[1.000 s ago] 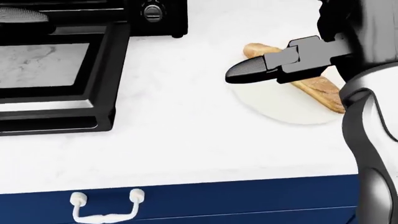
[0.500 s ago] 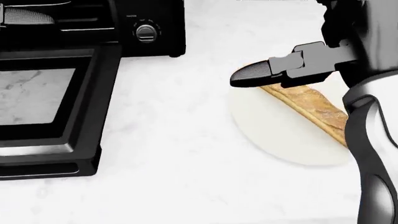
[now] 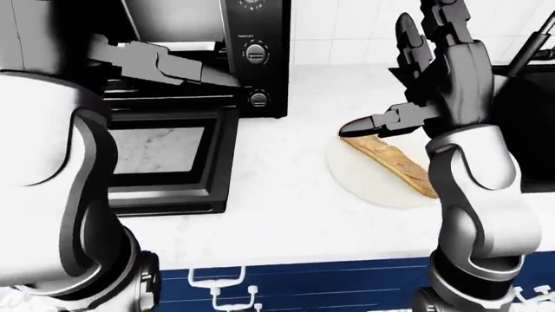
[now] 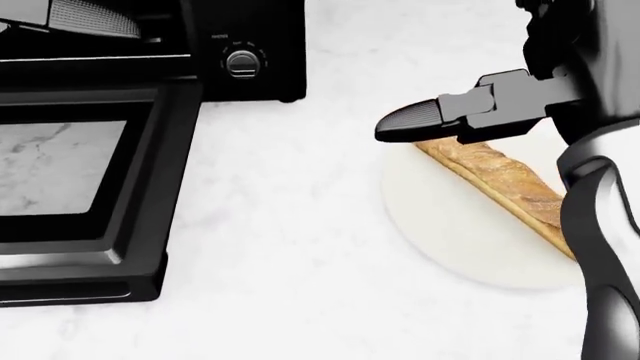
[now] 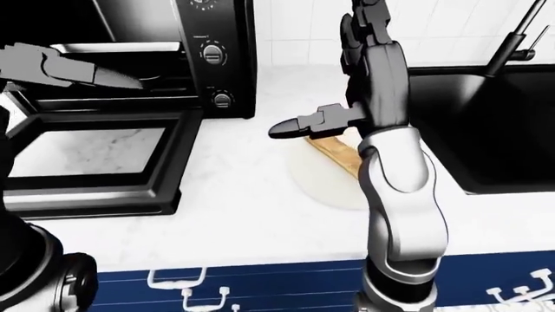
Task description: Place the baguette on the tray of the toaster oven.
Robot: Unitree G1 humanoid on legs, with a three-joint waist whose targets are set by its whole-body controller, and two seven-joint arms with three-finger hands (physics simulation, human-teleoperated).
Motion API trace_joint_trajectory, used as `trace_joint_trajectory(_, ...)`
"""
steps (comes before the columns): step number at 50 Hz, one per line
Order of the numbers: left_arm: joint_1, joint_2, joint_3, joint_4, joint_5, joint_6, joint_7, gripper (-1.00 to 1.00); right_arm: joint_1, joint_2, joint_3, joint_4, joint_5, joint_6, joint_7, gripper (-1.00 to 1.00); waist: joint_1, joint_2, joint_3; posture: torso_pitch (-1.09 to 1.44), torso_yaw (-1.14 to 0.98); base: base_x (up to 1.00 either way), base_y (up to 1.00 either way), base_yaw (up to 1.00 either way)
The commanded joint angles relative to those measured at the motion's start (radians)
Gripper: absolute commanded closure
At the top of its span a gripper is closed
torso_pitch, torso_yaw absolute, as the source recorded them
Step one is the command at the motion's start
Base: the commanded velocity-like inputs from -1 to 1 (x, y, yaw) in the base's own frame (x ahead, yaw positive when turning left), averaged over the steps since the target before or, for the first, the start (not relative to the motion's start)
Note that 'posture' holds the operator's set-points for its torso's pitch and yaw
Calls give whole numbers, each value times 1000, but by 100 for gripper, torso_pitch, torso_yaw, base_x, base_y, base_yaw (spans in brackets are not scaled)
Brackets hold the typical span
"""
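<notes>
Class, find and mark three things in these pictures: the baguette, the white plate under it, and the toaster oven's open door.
baguette [image 4: 500, 180]: head view, on the middle of its crust.
white plate [image 4: 440, 225]: head view, on its bare left part.
toaster oven door [image 4: 165, 187]: head view, on its black right frame.

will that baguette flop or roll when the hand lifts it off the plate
The baguette looks crusty and straight, so probably stiff. Being long and rounded, it may roll on the flat plate. The right hand, open, should likely grip mid-length.
</notes>
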Motion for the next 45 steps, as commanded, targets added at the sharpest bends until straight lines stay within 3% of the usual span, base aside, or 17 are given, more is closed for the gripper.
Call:
trace_joint_trajectory(1,-41,-6,-26,3,43,-12,-47,-100,-23,-13,-14,-35,0,-15,-5,-100,0,-1,-21,0,0,0,0,0)
trace_joint_trajectory(7,-171,-103,-124,109,167,-35,-162,-100,0,-48,-59,-123,21,58,-11,-100,6,-12,-17,0,0,0,0,0)
trace_joint_trajectory(11,-219,-172,-153,180,252,-50,-233,-100,31,-75,-101,-192,46,112,-18,-100,11,-21,-15,0,0,0,0,0)
trace_joint_trajectory(19,-256,-276,-149,327,328,-159,-287,-100,87,-132,-195,-313,112,202,-45,-100,11,-33,-17,0,0,0,0,0)
trace_joint_trajectory(26,-264,-313,-177,438,388,-276,-345,-100,110,-175,-258,-377,178,258,-75,-100,10,-44,-20,0,-2,0,0,0)
trace_joint_trajectory(45,-301,-417,-210,502,501,-358,-435,-100,151,-216,-292,-382,262,236,-133,-100,-27,-58,-26,0,-11,0,0,0)
